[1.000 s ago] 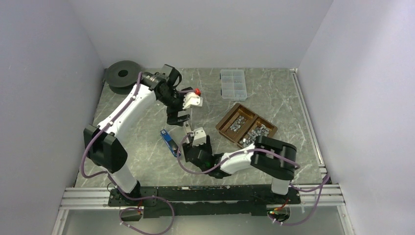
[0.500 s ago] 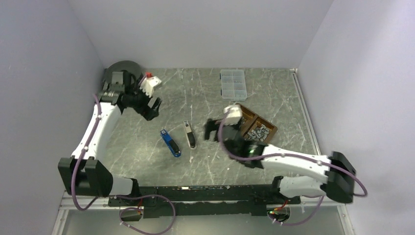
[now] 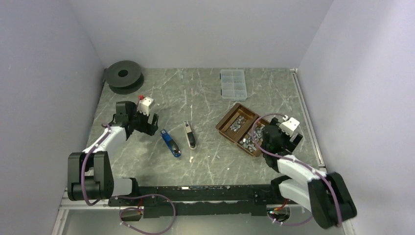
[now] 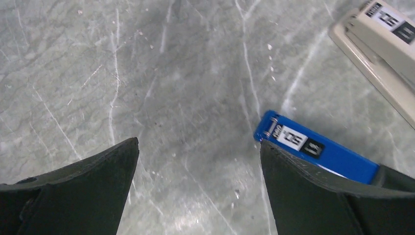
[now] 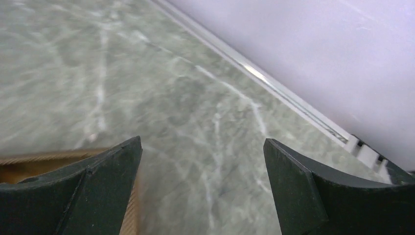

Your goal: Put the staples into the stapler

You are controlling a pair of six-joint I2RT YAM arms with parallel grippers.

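One blue stapler (image 4: 320, 152) lies beside spread left fingers (image 4: 313, 203).

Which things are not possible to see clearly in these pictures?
Blue stapler: left wrist view, far end hidden behind a left-gripper finger.
Beige stapler: left wrist view, cut by the right edge.
Staples: top view, too small to count.
Tray: right wrist view, blurred, mostly behind a right-gripper finger.

Left arm (image 3: 105, 141) and right arm (image 3: 296, 170) wore white shells, black joints, purple cables (image 3: 83, 164); the fingers (image 4: 83, 196) (matte black wedges) looked plain.
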